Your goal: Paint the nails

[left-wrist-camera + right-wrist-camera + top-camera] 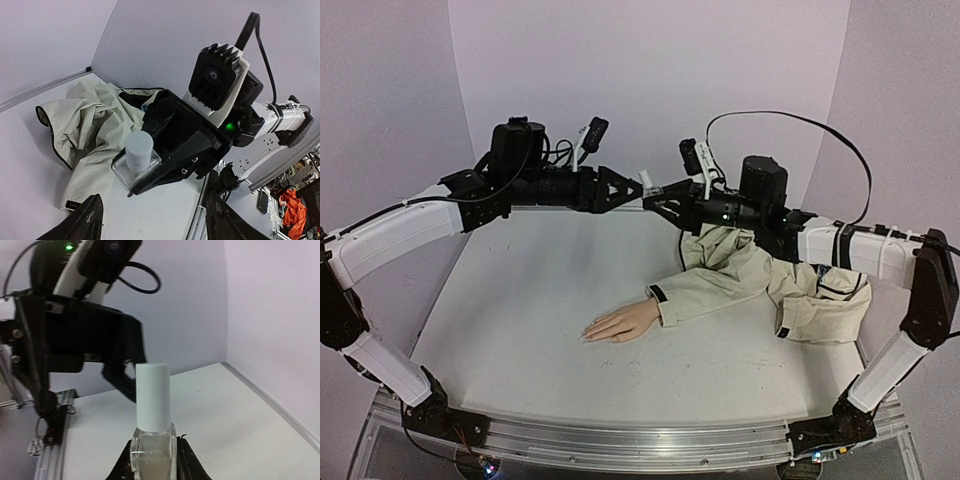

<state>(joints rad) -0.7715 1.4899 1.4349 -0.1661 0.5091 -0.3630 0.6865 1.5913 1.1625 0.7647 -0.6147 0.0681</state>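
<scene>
now: cap stands before the open fingers, nails wait below

left arm reaches level across the back of the table (520, 300), and the left gripper (632, 190) is spread wide with nothing between its fingers. just ahead of them sits the white cap (152, 397), its long axis standing roughly upright, across the line between the two grippers, so a straight advance looks like the way to take it. the clear bottle (152, 457) is clamped by its glass body in the right gripper (665, 205), with that arm stretched in from the right. well below, toward the near edge, the nails (588, 333) lie at the left end of the mannequin hand (625, 322) (too small to make out singly). its fingers point left, nearer the left arm, with the beige sleeve (720, 275) trailing right.
</scene>
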